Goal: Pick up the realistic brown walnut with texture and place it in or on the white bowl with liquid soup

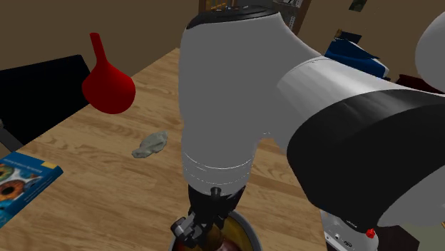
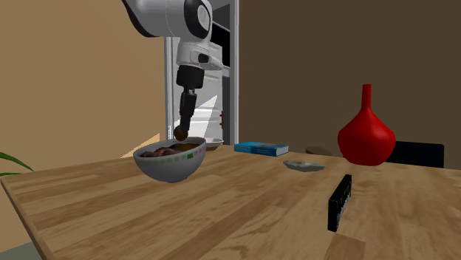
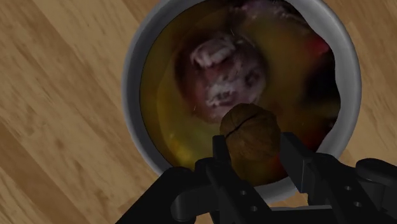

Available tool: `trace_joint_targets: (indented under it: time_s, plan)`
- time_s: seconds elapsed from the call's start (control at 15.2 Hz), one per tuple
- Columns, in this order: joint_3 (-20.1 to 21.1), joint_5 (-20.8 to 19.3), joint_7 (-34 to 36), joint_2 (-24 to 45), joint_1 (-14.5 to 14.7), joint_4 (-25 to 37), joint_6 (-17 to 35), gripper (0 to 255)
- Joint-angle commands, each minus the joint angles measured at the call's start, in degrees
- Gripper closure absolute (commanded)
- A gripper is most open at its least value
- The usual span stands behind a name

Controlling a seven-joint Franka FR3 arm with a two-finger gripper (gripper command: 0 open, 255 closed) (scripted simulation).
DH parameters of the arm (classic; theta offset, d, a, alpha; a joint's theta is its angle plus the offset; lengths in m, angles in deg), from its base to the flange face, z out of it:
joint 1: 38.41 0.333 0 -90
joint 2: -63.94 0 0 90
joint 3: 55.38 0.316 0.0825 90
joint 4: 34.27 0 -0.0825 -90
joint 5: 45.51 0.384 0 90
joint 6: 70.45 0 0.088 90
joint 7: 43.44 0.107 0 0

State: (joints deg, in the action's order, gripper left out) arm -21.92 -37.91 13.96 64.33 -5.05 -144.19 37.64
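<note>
While the fingers (image 3: 294, 159) pinch the walnut (image 3: 250, 137), it hangs above the soup bowl (image 3: 132, 70) (grey rim); the bowl rests on the wooden surface (image 3: 57, 95).

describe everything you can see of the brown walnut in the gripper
The round brown walnut has a wrinkled, woody-looking shell with a dark seam across it. It is clasped between the two fingers of the black gripper, one on each side, and hangs above the yellowish soup in the grey-white round bowl; it seems not to touch the liquid.
</note>
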Motion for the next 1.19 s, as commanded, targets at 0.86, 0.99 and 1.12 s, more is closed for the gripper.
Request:
trace_joint_targets:
  time_s: [0.86,0.99,1.12]
  plan:
    - [0.2,0.9,1.5,-2.1,0.2,8.5,-10.2,255]
    - [1.2,2.6,3.3,-4.9,1.2,6.6,-10.4,255]
    - [1.2,2.6,3.1,-5.0,1.3,5.0,-8.9,255]
